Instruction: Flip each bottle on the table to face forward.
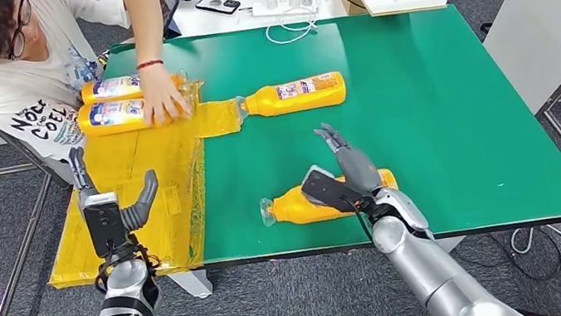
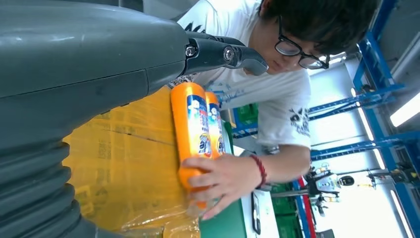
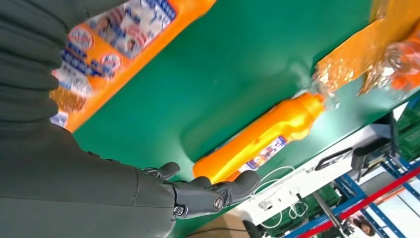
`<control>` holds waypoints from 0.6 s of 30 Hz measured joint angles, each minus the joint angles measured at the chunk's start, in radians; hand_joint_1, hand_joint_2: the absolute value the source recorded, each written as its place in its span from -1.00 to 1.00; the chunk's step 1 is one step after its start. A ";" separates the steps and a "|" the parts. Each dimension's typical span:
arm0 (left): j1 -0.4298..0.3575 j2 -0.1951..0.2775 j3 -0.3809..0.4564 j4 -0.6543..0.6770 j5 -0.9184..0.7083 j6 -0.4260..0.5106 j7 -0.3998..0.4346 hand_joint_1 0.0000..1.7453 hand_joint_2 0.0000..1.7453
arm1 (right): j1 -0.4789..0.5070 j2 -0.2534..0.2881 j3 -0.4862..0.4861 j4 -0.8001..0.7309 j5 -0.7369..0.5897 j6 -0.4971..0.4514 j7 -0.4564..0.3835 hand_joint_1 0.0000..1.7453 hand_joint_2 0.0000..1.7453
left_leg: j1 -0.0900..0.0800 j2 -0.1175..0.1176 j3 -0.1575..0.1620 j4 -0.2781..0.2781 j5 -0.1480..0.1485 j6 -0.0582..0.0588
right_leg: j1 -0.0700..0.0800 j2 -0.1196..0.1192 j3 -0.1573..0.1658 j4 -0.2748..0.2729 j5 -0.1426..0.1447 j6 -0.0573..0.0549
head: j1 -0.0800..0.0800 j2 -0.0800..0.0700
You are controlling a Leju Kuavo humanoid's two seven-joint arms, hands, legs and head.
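The right robot hand (image 1: 349, 174), fingers spread and holding nothing, hovers over the near orange bottle (image 1: 299, 207), which lies on its side on the green table (image 1: 455, 115). The left robot hand (image 1: 109, 202) is likewise spread and empty above the yellow sheet (image 1: 143, 187). A second bottle (image 1: 297, 94) lies farther back; a person's hand (image 1: 161, 100) rests on two more labelled bottles (image 1: 114, 103), their writing too small to read.
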State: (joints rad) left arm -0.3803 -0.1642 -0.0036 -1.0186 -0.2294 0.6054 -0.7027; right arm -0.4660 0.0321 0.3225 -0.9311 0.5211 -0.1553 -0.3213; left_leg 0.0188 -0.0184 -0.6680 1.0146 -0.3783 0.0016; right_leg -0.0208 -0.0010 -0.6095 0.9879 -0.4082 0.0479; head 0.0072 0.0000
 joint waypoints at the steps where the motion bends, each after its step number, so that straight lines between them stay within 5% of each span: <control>1: 0.003 0.001 -0.004 -0.006 0.000 0.000 0.000 -1.00 1.00 | -0.002 -0.004 0.000 0.002 0.000 0.000 0.000 -1.00 1.00 | 0.000 0.000 0.000 0.000 0.000 0.000 | 0.000 0.000 0.000 0.000 0.000 0.000 | 0.000 0.000; 8: 0.016 0.005 -0.021 -0.030 -0.001 0.003 0.000 -1.00 1.00 | -0.009 -0.019 0.001 0.015 0.002 0.019 0.006 -1.00 1.00 | 0.000 0.000 0.000 0.000 0.000 0.000 | 0.000 0.000 0.000 0.000 0.000 0.000 | 0.000 0.000; 18: 0.028 0.011 -0.059 -0.025 -0.003 -0.004 0.000 -1.00 1.00 | -0.042 -0.103 0.054 0.080 -0.049 0.277 -0.022 -1.00 1.00 | 0.000 0.000 0.000 0.000 0.000 0.000 | 0.000 0.000 0.000 0.000 0.000 0.000 | 0.000 0.000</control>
State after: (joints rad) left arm -0.3520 -0.1533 -0.0626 -1.0437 -0.2327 0.6010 -0.7027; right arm -0.5077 -0.0708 0.3764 -0.8512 0.4717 0.1217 -0.3430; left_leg 0.0184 -0.0184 -0.6685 1.0148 -0.3783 0.0017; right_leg -0.0211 -0.0011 -0.6098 0.9878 -0.4081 0.0481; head 0.0071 0.0000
